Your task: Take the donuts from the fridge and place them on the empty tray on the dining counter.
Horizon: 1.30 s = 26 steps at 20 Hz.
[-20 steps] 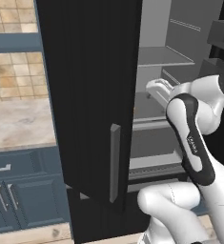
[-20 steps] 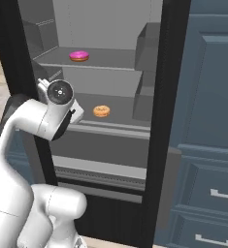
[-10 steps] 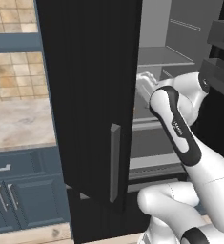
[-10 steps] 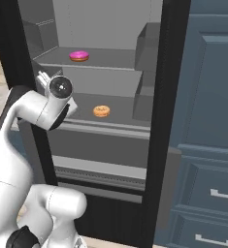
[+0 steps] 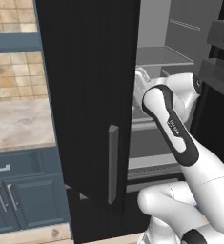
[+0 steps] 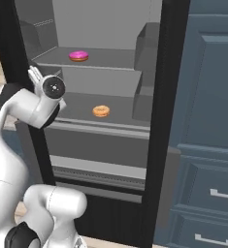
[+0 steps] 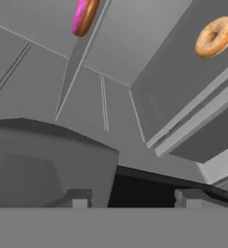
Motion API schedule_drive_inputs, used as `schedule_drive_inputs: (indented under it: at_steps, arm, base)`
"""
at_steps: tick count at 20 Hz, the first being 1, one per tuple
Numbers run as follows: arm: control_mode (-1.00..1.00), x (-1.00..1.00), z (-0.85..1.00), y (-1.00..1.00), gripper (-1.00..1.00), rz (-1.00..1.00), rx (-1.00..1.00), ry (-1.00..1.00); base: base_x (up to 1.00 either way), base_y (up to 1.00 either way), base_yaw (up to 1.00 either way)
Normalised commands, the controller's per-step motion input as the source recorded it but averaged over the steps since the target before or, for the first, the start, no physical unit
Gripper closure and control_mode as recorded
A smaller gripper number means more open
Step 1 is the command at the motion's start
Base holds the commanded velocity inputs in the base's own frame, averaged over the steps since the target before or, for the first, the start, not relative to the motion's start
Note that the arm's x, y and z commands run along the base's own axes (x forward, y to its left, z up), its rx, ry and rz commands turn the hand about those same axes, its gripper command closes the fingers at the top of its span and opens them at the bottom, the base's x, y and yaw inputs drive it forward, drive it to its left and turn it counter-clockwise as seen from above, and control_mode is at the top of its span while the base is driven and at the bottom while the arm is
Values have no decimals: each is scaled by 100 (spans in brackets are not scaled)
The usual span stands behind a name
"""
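- We see the fridge (image 6: 169,121) with its door swung open, its grey shelves bare but for two donuts.
- The pink donut (image 6: 78,56) lies on the upper shelf, toward the upper left of the right base view; the orange donut (image 6: 101,111) lies on the shelf below, near the middle of the frame.
- Both donuts sit flat and well apart from each other, neither touched by the arm.
- The gripper (image 6: 35,75) is at the inner side of the left fridge door, at the left of the right base view — we judge it is pushing that door further open.
- In the hand view its two finger tips (image 7: 81,197) rise at the bottom with a gap between them and nothing in that gap; whether the claw is released or clenching we cannot tell.
- That view is rolled, so the pink donut (image 7: 85,17) shows at the top and the orange donut (image 7: 215,36) at the upper right.
- In the left base view the black door (image 5: 92,95) hides most of the shelves.
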Motion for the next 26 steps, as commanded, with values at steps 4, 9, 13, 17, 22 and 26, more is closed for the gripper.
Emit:
schedule_drive_inputs:
  at_steps: [4,9,13,17,22,26]
  arm:
    - [-100,-67,0,88,-100,10,2,0]
    - [-100,-76,0,99,-100,10,0,0]
    - [-100,-38,0,100,-100,8,0,0]
    - [-100,-5,0,100,-100,3,0,0]
    - [-100,4,0,99,-100,0,0,1]
    - [-100,-39,48,-13,-100,-4,-3,0]
  base:
    - [0,0,0]
    - [0,0,0]
    - [0,0,0]
    - [0,0,0]
    - [0,0,0]
    - [0,0,0]
